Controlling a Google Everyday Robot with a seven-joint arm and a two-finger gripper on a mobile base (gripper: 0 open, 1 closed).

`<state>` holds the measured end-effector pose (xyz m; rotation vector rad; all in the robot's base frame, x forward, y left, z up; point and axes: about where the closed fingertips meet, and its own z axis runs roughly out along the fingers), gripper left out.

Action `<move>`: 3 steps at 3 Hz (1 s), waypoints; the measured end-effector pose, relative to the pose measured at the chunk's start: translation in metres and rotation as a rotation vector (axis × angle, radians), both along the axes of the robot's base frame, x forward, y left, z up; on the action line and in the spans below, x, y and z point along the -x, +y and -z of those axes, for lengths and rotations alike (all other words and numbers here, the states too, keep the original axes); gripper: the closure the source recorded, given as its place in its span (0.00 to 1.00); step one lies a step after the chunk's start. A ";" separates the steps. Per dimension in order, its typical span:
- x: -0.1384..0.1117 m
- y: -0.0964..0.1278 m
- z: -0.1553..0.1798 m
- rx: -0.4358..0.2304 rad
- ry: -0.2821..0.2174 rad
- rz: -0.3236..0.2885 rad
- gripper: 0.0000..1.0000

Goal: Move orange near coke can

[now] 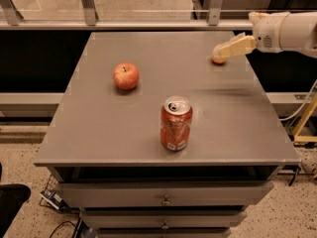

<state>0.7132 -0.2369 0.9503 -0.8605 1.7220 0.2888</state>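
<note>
The orange lies at the far right of the grey table, mostly hidden behind the tip of my gripper. My gripper reaches in from the right edge on a white arm and is well above the table, not touching the orange. The coke can stands upright near the table's front middle, well apart from the orange, nearer to me and to the left.
A red-yellow apple sits on the left middle of the table. Drawers run below the front edge. A rail with metal posts runs behind the table. Cables lie on the floor at the lower left.
</note>
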 end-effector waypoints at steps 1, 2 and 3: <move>-0.024 -0.018 0.019 -0.054 -0.010 0.010 0.00; -0.040 -0.028 0.036 -0.088 0.001 0.013 0.00; -0.050 -0.029 0.054 -0.137 0.022 -0.003 0.00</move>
